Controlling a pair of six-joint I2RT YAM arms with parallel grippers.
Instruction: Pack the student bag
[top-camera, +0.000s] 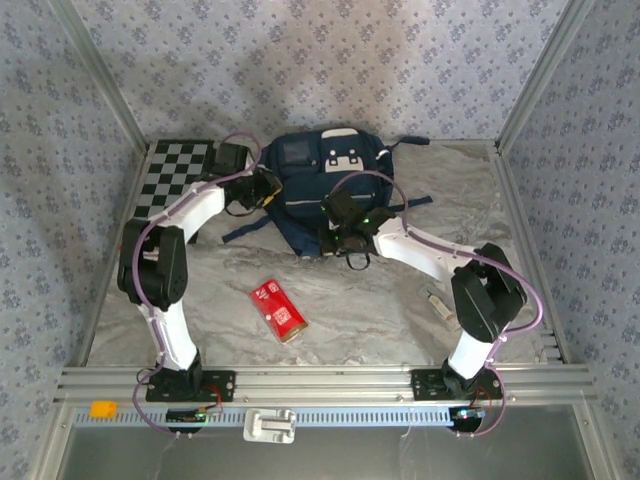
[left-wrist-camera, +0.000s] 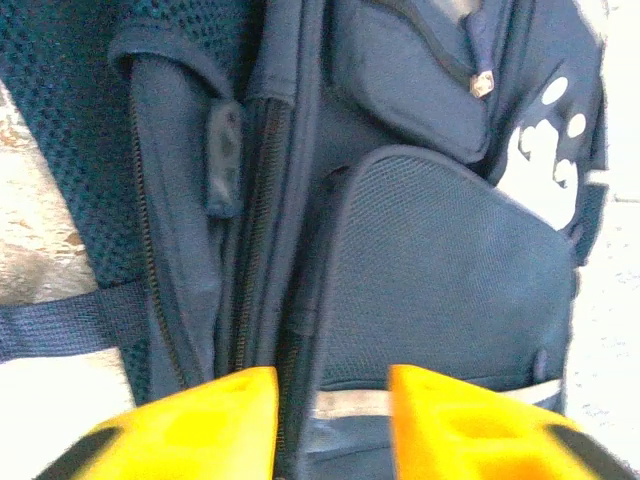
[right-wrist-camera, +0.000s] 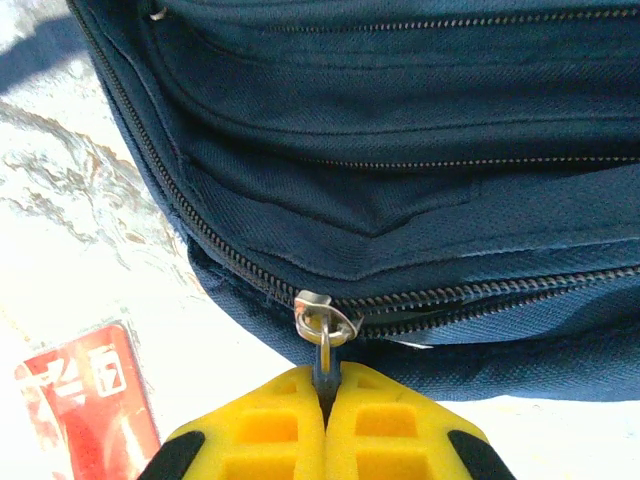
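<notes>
The right gripper (right-wrist-camera: 325, 392), jaws clenched, pinches the zipper pull (right-wrist-camera: 325, 345) of the student bag (right-wrist-camera: 420, 150), tab mostly hidden; the left gripper (left-wrist-camera: 332, 405), cropped, jaws released, faces its side.

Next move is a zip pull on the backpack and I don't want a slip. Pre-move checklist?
1. Right gripper shut on the zipper pull: ok.
2. Left gripper bracing the student bag: not ok, jaws apart, nothing pinched.
3. Slider seated on its track: ok.
4. Opening wide enough for packing: cannot tell.
5. Red packet lying on the table, apart from the bag: ok.
</notes>
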